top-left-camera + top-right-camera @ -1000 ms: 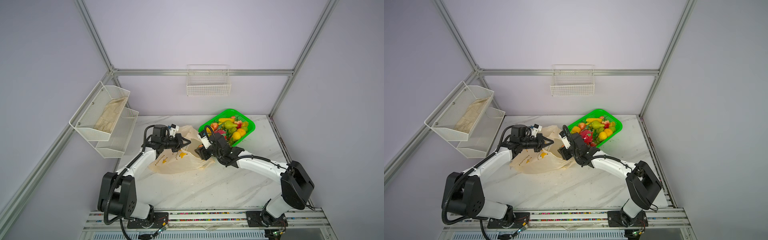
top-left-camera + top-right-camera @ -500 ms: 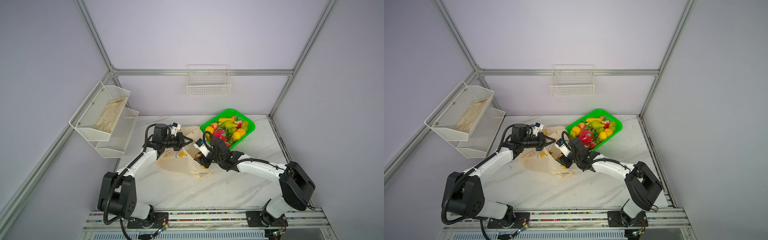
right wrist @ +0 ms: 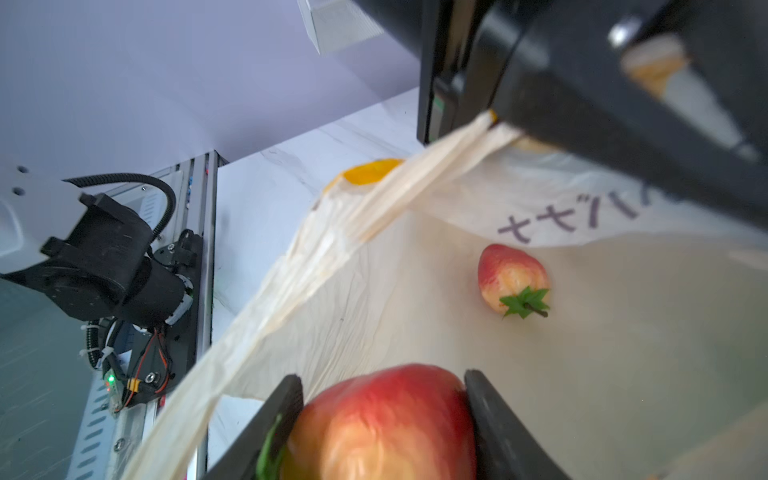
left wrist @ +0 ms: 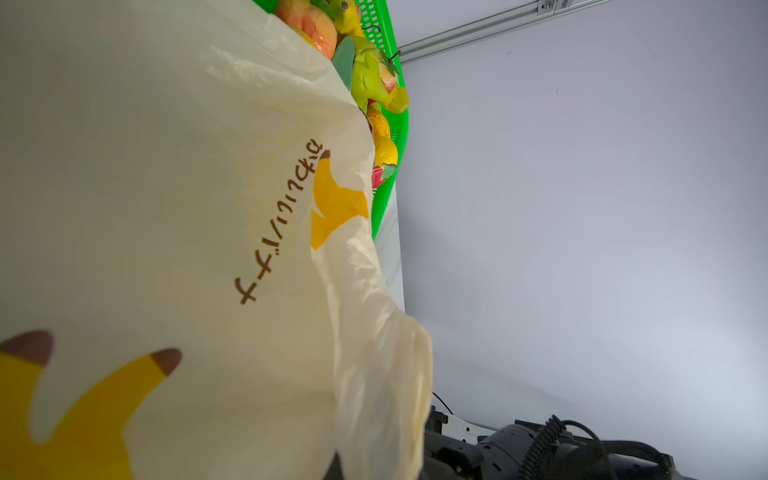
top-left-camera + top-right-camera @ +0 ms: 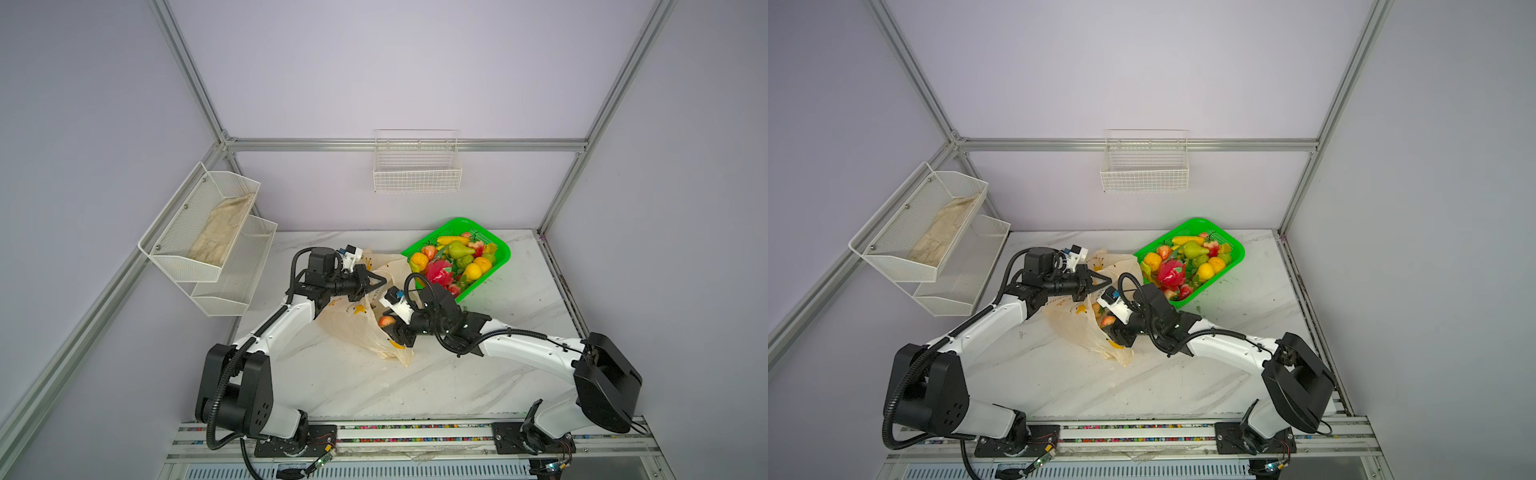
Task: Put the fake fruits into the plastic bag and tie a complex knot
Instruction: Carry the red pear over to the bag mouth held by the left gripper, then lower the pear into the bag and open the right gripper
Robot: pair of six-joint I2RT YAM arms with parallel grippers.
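The only writing stands on the thin translucent cream plastic bag (image 4: 166,145): one line of dark brown Japanese lettering (image 4: 277,226) beside a yellow banana print (image 4: 334,203). In the right wrist view it shows reversed through the plastic; strokes like ナナバ can be made out, the rest not.

The bag (image 5: 353,328) lies central on the bench (image 5: 353,386), the basket (image 5: 504,249) of fruits (image 5: 457,259) just to its far right. The left gripper (image 5: 380,282) holds the bag's upper rim; the right gripper (image 5: 397,332) sits at its right, in the mouth, around a fruit (image 3: 386,424). A second fruit (image 3: 513,278) lies inside the bag. A rack (image 5: 199,249) hangs on the left wall.
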